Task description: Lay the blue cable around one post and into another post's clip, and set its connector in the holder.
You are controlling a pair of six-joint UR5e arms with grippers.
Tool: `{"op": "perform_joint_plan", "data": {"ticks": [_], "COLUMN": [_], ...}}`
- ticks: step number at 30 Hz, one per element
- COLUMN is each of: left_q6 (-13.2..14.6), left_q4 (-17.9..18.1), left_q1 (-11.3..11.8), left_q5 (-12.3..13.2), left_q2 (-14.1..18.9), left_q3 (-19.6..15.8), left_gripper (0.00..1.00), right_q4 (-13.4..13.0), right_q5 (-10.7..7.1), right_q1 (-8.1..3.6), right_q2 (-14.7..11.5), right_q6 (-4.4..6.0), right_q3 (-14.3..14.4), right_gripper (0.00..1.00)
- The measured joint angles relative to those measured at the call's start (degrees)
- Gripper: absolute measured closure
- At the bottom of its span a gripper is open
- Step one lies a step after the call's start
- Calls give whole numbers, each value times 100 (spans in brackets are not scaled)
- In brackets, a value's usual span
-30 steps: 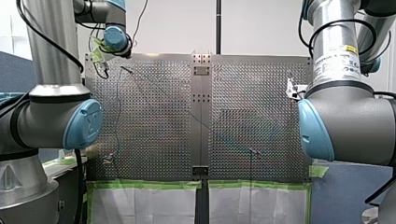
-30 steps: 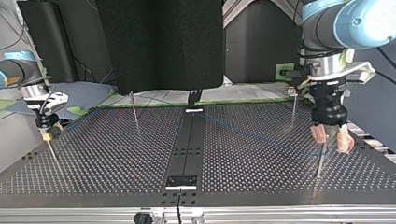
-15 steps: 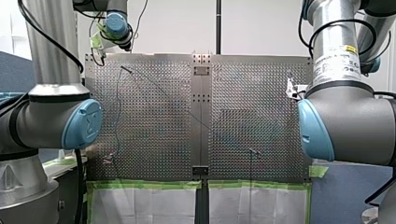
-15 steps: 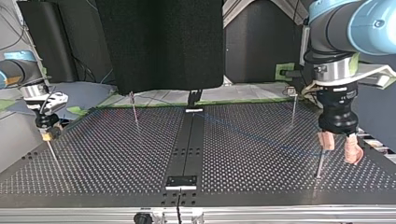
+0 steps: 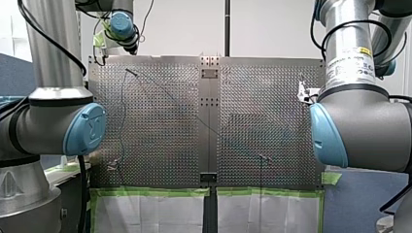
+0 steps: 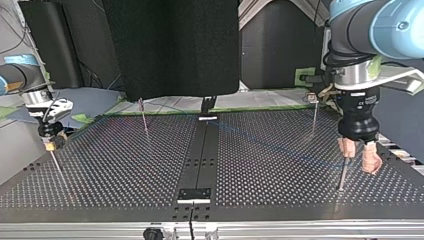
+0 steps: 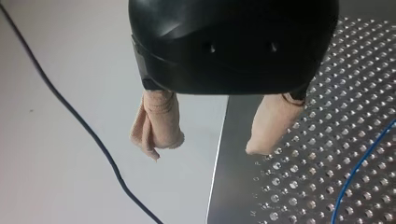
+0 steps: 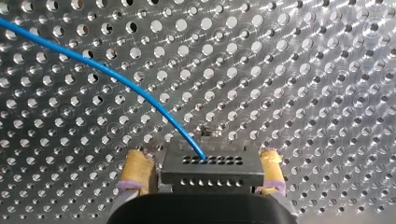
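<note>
The blue cable point(image 8: 107, 72) runs across the perforated plate and ends in a black connector block point(image 8: 211, 168). That block sits between the yellow pads point(image 8: 135, 170) of my right gripper point(image 8: 205, 172), whose jaws hold it from either side. In the top view my right gripper point(image 6: 50, 141) is at the plate's left edge. My left gripper point(image 6: 359, 154) hangs open and empty at the right edge, its beige pads point(image 7: 159, 123) apart, just above a thin post point(image 6: 343, 175). A stretch of the cable point(image 7: 359, 172) lies beside it on the plate.
Two more thin posts point(image 6: 144, 116) point(image 6: 314, 114) stand toward the top view's back. A dark centre strip point(image 6: 200, 160) divides the perforated plate point(image 6: 125, 165). A black cable point(image 7: 79, 126) trails off the plate beside my left gripper. Green tape edges the plate point(image 5: 155, 191).
My left gripper has risen a little, then barely moved. My right gripper has stayed still at the connector.
</note>
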Motion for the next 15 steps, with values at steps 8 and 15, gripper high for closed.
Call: {"op": "perform_joint_plan", "data": {"ticks": [8,15], "left_q6": [378,744], "left_q4": [-7,-8], "left_q1": [-42,-75], "left_q5": [-24,-21], "left_q2": [-4,-3], "left_q3": [0,0], "left_gripper": [0,0], "right_q4": [0,5], "right_q5": [-2,-4], "right_q1": [-2,0], "right_q2": [0,1], "right_q6": [0,0], "right_q3": [-1,-3], "right_gripper": [1,1]}}
